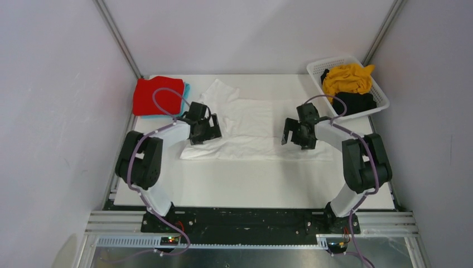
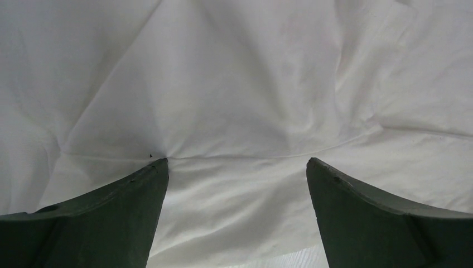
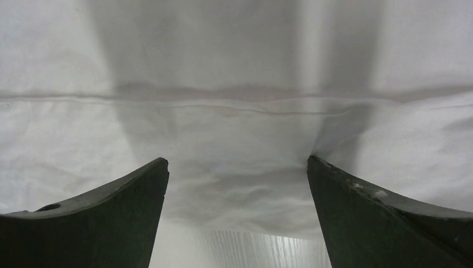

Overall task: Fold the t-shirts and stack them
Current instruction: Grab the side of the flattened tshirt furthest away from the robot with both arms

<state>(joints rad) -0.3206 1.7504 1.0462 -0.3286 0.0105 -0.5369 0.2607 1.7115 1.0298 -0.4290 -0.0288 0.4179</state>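
Looks abt 2 of 5 done: folded red t-shirt (image 1: 158, 95) stacked on light blue t-shirt (image 1: 186, 89), far-left corner of worktop (image 1: 251, 184), w/ only a blue sliver showing at the edges. In hand now: white t-shirt (image 1: 251, 120), spread mid-worktop, one sleeve out toward far left, rumpled, near side already folded over in a long strip. Left to do, prob.: fold the white, add to pile, then mustard yellow t-shirt (image 1: 348, 78) and black t-shirt (image 1: 357, 103), both bunched in basket (image 1: 318, 68) at far-right corner, yellow on top.

Pose: both arms reaching fwd, elbows raised, wrists pitched down over the white cloth. Left hand (image 1: 205, 132) at shirt's near-left part, wide open. In left wrist view, one of its fingers (image 2: 111, 212) touching cloth w/ creases radiating from that tip. Nothing pinched. Right hand (image 1: 296, 136) at near-right part, likewise spread open, a seam line running across just ahead of the tips. Tips on the fabric. Reads as pressing on the shirt and dragging it toward the near side.
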